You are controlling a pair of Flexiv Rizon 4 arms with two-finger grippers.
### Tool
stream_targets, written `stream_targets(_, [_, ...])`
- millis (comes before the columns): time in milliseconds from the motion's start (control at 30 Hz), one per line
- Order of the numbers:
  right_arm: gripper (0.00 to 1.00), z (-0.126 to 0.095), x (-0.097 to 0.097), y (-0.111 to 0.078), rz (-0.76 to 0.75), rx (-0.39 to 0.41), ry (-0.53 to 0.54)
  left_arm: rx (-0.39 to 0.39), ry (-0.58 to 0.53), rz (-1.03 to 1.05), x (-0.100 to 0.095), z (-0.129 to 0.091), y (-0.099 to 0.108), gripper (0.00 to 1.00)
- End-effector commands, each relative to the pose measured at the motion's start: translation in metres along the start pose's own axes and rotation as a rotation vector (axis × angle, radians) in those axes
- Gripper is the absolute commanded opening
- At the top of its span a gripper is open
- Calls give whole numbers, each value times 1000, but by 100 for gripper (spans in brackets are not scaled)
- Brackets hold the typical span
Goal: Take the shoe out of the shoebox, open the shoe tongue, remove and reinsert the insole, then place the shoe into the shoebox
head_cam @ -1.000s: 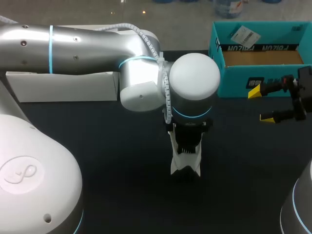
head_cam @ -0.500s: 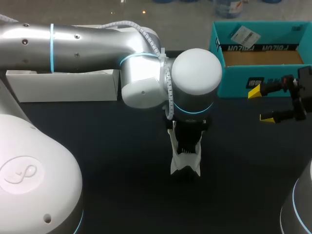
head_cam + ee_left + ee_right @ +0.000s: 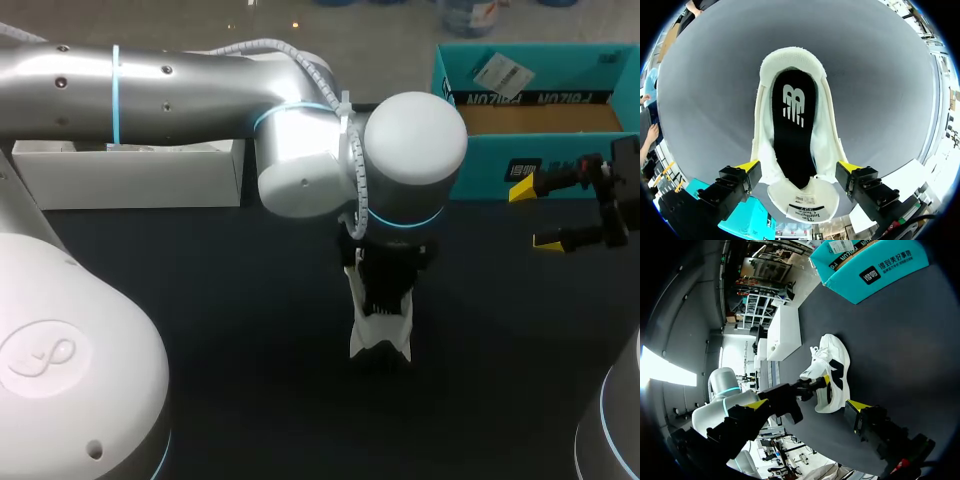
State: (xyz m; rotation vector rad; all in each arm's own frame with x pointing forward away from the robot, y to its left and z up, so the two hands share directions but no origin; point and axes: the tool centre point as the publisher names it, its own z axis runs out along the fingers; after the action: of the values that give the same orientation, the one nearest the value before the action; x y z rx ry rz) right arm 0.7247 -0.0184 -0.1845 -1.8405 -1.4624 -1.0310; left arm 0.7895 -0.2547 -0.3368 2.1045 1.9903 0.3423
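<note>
Over the last second the left arm (image 3: 200, 80) has swung its elbow and wrist housing slightly toward the shoebox (image 3: 530, 170); the shoe (image 3: 380, 328) and the right gripper (image 3: 535, 214) have not shifted.

The white shoe stands upright on the dark table (image 3: 230, 330), near the middle and well apart from the open teal shoebox at the far right. The left gripper (image 3: 799, 167) hangs directly above it, looking down into the opening. Its fingers are apart, one yellow tip on each flank beside the folded-back tongue (image 3: 802, 200); neither can be seen pressing the shoe.

The black insole (image 3: 792, 125) lies flat inside the shoe. The shoe's long axis runs straight ahead of the left gripper, with the tongue nearest the fingers and the heel collar farthest.

The right gripper, fingers spread and empty, sits just in front of the shoebox, with the shoe well off toward the table's middle.

By position the left arm is much the nearer, so lifting the insole probably falls to it. That would call for a finger to descend inside the collar, along the shoe's axis, not across it.
</note>
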Motion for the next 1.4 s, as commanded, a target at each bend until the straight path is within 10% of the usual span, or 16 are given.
stream_targets(33, [100,1,0,-1,1,-2,-3,-2,4,2,1,-1,1,100])
stream_targets(1400, [100,1,0,-1,1,-2,-3,-33,20,-2,6,-28,44,94])
